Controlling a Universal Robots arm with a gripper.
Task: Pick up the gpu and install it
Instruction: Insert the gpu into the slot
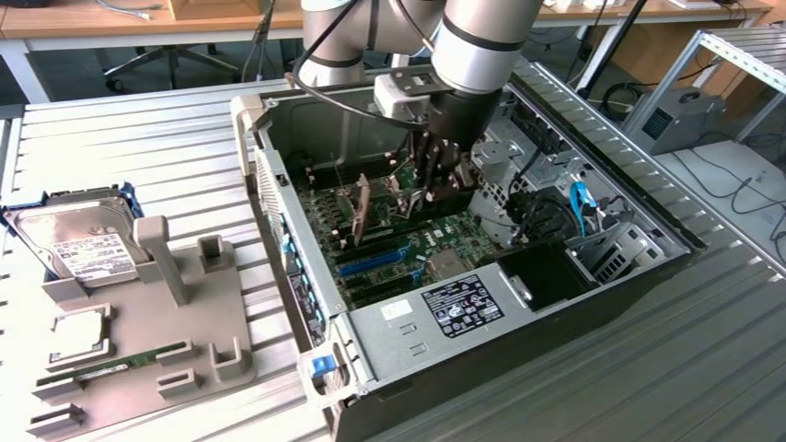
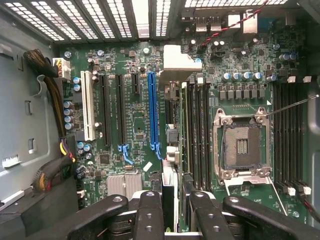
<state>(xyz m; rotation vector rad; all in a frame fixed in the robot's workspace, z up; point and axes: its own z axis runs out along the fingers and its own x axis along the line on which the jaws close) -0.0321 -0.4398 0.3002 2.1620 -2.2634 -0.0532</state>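
- You are looking at the gripper (image 1: 433, 189) reaching down inside the open case (image 1: 639, 276), above the motherboard (image 1: 418, 244).
- In the wrist view, the black fingers (image 2: 150, 215) are clamping the gpu (image 2: 170, 200) edge-on between them; the jaws are closing on the card, not meeting.
- The gpu (image 1: 364, 214) is standing upright over the motherboard (image 2: 125, 100), just beside the blue slot (image 2: 152, 110).
- A hard drive (image 1: 80, 244) is resting on the grey fixture (image 1: 160, 341), well apart from the case.
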